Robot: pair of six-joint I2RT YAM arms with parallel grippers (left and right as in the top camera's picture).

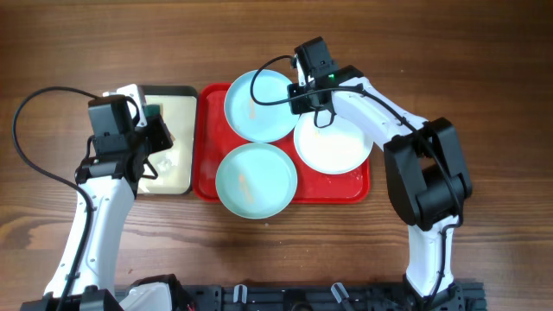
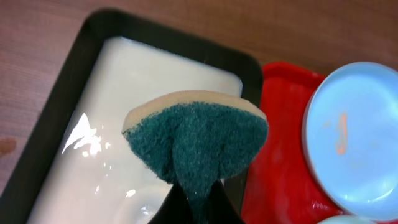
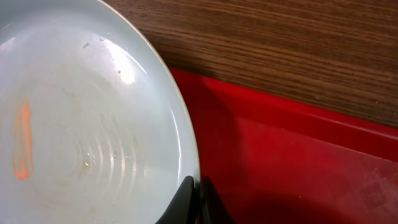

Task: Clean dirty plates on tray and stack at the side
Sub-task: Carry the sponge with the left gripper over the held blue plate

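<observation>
Three plates lie on the red tray (image 1: 207, 164). A pale blue plate (image 1: 257, 105) with an orange smear is at the tray's back, a second pale blue plate (image 1: 256, 180) at the front, a white plate (image 1: 333, 145) at the right. My right gripper (image 1: 304, 91) is shut on the rear blue plate's right rim (image 3: 186, 149); the fingers (image 3: 198, 196) pinch the edge over the tray (image 3: 292, 162). My left gripper (image 1: 155, 130) is shut on a green and tan sponge (image 2: 196, 140), held over the black-rimmed cream tray (image 2: 124, 99). The fingertips (image 2: 198, 208) pinch its lower end.
The black-rimmed cream tray (image 1: 173, 147) stands left of the red tray, with wet patches inside. Bare wooden table (image 1: 484, 78) lies to the right, behind and in front. The arm bases stand at the table's front edge.
</observation>
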